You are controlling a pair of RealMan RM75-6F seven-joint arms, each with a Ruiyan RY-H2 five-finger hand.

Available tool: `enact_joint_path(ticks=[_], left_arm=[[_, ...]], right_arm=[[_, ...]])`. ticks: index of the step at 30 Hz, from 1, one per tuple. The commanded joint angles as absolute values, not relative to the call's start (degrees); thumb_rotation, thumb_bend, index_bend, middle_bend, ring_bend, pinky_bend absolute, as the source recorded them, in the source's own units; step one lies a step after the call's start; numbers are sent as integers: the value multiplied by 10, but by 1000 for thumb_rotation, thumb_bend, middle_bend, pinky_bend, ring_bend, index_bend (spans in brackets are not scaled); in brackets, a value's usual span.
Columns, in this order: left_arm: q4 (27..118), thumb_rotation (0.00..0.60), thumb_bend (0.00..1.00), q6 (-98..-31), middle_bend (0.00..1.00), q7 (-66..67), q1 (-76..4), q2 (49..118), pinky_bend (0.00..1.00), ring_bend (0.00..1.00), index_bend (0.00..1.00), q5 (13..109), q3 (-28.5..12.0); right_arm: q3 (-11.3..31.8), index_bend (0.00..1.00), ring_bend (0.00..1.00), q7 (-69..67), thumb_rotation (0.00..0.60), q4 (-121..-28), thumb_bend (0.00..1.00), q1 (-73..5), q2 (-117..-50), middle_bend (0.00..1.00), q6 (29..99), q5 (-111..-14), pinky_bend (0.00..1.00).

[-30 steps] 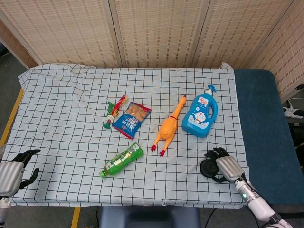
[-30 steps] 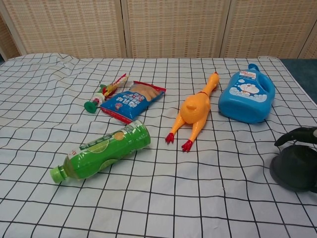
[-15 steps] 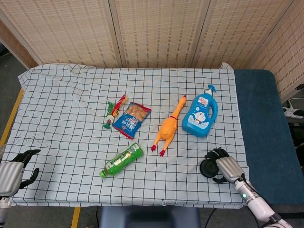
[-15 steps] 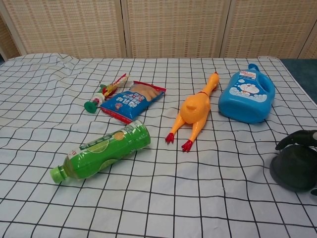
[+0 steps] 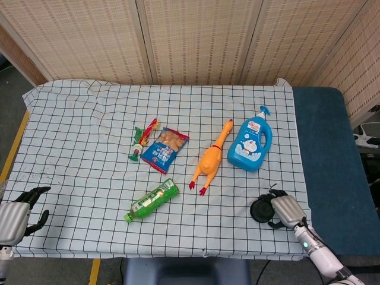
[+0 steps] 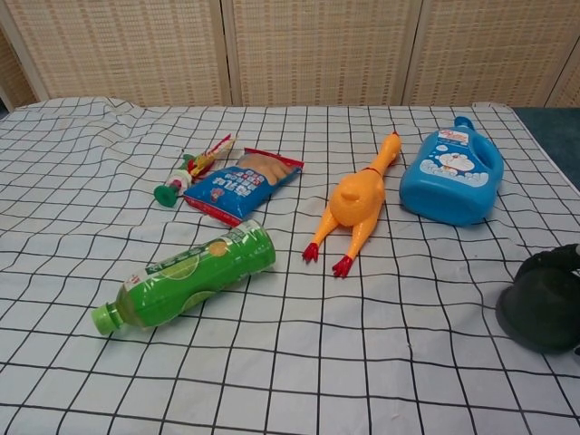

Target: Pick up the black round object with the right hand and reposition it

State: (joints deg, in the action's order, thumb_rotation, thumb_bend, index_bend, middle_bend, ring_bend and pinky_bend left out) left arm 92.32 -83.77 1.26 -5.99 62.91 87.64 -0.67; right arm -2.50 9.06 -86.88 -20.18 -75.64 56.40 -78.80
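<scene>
Checked cloth [image 5: 77,136] lying matt and slightly creased, green bottle [image 6: 186,275] and blue jug [image 6: 453,177] showing glossy plastic, orange chicken [image 6: 355,207] looking smooth and rubbery, snack bag [image 6: 243,184] shining like foil, black round object [image 6: 541,310] appearing matt, woven screen [image 5: 196,38] looking rough.

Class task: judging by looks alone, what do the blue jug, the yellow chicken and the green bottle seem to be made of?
Blue jug: opaque plastic with a soft sheen, moulded handle and printed label.
Yellow chicken: probably rubber or soft vinyl, with a smooth, slightly glossy moulded skin.
Green bottle: thin clear-tinted plastic, glossy, with highlights along its side and a wrapped label.
</scene>
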Motion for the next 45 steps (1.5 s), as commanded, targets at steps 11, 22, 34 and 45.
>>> enact_joint_path(ticks=[11,22,34,45], left_arm=[[923,600,428,-835,263,16,-61,630,633,324,223,876,-6],[924,600,428,-832,263,19,-62,631,634,323,222,876,-6],[927,600,429,-831,262,19,-62,630,634,324,223,875,-5],[927,600,429,-823,263,26,-65,632,634,324,223,871,-5]], right_arm=[[-20,542,308,91,600,-867,100,-183,-756,445,627,-815,349],[-17,542,308,55,600,-860,100,-173,-755,445,669,-850,349],[-6,542,308,-78,600,-753,100,-150,-803,445,899,-1023,352],[39,548,308,168,600,-859,100,-130,-734,445,748,-781,351]])
